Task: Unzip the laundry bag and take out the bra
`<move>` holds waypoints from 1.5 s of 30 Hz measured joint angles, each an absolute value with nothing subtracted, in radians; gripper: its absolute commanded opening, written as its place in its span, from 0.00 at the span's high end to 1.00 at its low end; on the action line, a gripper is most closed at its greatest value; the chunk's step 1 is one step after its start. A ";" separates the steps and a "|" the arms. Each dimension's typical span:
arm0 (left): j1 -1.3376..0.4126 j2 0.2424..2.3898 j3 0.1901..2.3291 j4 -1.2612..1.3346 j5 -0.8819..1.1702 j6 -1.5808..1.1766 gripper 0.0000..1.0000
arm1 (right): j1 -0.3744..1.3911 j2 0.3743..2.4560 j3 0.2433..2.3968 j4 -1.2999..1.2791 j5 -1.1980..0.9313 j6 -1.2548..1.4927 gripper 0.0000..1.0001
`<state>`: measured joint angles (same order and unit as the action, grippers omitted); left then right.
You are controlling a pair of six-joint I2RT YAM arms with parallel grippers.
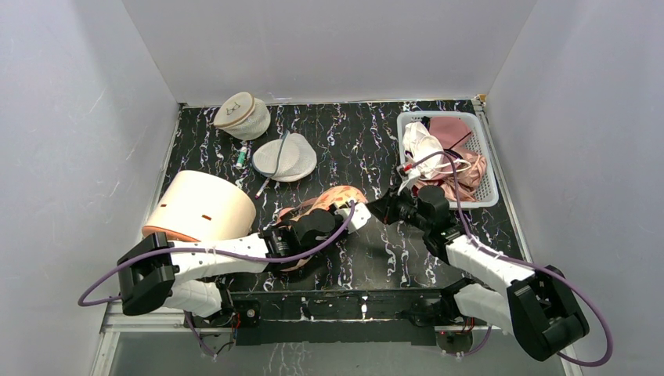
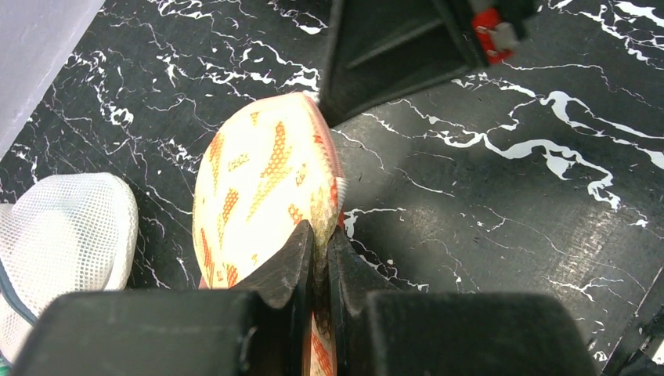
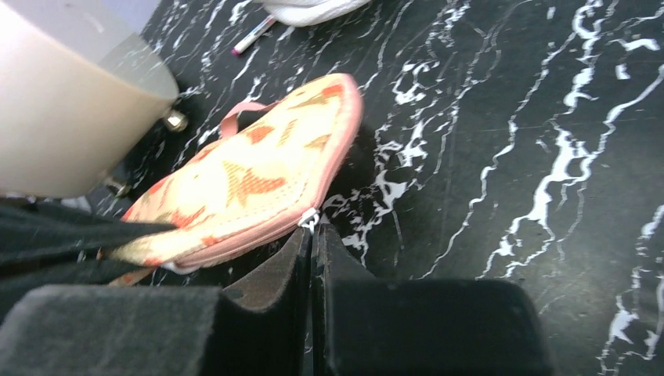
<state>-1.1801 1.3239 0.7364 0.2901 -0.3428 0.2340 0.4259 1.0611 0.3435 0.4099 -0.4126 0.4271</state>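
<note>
Bag (image 1: 335, 197) first, Lin: where is it?

Near the front of the table (image 1: 360, 149), Mo, between both arms, held up at a tilt and zipped all round.

And the grippers?

Left gripper (image 2: 319, 239) is pinched tight on the bag's near edge, fabric between the fingers. Right gripper (image 3: 312, 235) is fully closed too, tips meeting right at the zip pull (image 3: 311, 220); whether the pull is actually caught, I can't tell.

How will it handle?

Light and soft, I'd judge. Thin printed cloth that folds and slides on the smooth table, so one side must anchor it while the other draws the pull along the pink edge. The seam is the firmest place to hold.

The bra?

Not visible in the bag; if inside, it's hidden. A bra is soft and strappy and would likely snag on the zip, so take it by a cup or a wide strap. White cloth (image 1: 421, 145) lies in the basket (image 1: 438, 114), but I can't tell what it is.
</note>
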 measured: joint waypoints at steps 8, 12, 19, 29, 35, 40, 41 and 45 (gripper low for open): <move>-1.173 1.303 0.699 0.330 -0.303 0.261 1.00 | 0.390 1.184 0.439 0.337 -0.400 0.392 1.00; -1.173 1.319 0.698 0.330 -0.300 0.263 0.99 | 0.382 1.195 0.442 0.324 -0.418 0.373 1.00; -1.178 1.396 0.754 0.243 -0.268 0.165 0.54 | 0.364 1.122 0.410 0.292 -0.460 0.361 1.00; -1.178 1.456 0.895 0.056 -0.244 -0.273 0.35 | 0.359 1.006 0.374 0.217 -0.512 0.363 1.00; -1.178 1.531 1.047 -0.065 -0.333 -0.496 0.41 | 0.359 0.976 0.365 0.175 -0.531 0.381 1.00; -1.178 1.617 1.126 -0.131 -0.386 -0.553 0.44 | 0.359 0.957 0.363 0.157 -0.547 0.396 1.00; -1.178 1.633 1.136 -0.138 -0.389 -0.555 0.45 | 0.359 0.955 0.363 0.154 -0.548 0.397 1.00; -1.179 1.666 1.145 -0.146 -0.399 -0.559 0.61 | 0.359 0.944 0.362 0.139 -0.550 0.402 1.00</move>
